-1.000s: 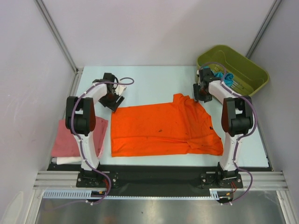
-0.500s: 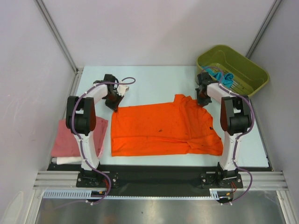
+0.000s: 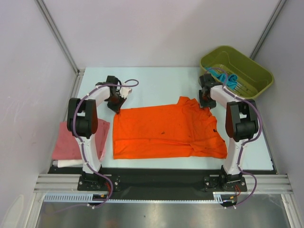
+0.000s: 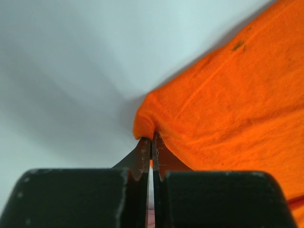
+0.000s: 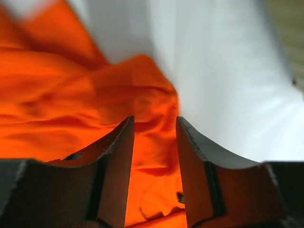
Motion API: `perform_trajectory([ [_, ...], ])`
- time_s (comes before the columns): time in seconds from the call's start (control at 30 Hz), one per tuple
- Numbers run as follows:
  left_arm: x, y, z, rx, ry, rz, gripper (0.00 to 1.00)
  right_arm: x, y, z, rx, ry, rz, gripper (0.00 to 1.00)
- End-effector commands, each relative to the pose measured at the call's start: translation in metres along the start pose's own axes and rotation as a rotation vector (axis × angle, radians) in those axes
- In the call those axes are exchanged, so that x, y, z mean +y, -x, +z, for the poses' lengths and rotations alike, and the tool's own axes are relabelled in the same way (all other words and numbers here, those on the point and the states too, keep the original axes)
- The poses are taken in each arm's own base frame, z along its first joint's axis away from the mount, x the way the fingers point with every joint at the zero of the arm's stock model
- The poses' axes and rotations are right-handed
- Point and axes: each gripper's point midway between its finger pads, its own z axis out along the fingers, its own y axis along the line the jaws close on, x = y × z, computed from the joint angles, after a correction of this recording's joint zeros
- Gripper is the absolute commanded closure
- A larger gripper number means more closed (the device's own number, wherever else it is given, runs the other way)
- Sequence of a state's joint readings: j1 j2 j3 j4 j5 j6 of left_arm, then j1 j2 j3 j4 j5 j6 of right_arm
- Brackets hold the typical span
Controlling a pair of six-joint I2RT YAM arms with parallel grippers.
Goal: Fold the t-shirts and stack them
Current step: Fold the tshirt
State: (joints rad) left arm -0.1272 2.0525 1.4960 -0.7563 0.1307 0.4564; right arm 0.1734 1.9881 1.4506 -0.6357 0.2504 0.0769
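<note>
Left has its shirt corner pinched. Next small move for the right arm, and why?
Probably lower the right gripper a touch and close it on the far right edge of the orange t-shirt. Its fingers stand apart above the cloth, holding nothing, while the left gripper pinches the far left corner; both need a hold before folding.

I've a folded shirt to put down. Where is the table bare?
Bare: the far table strip beyond the orange t-shirt, between the left gripper and right gripper. Crowded: pink t-shirt at left edge, green bin at far right.
</note>
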Motion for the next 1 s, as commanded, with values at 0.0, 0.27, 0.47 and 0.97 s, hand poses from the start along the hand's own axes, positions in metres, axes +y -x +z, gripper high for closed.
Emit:
perform_trajectory([
  [0.0, -0.005, 0.019, -0.012, -0.069, 0.014, 0.068, 1.00, 0.016, 0.072, -0.065, -0.227, 0.073, -0.004, 0.54],
  [0.27, -0.003, 0.026, -0.014, -0.074, 0.026, 0.068, 1.00, 0.041, 0.107, -0.040, -0.194, 0.099, 0.005, 0.66],
  [0.47, -0.004, 0.025, -0.015, -0.074, 0.032, 0.077, 1.00, 0.050, 0.109, -0.005, -0.151, 0.093, -0.006, 0.71],
  [0.97, -0.006, 0.024, -0.013, -0.072, 0.029, 0.078, 1.00, 0.069, 0.069, 0.042, 0.007, 0.191, -0.003, 0.67],
])
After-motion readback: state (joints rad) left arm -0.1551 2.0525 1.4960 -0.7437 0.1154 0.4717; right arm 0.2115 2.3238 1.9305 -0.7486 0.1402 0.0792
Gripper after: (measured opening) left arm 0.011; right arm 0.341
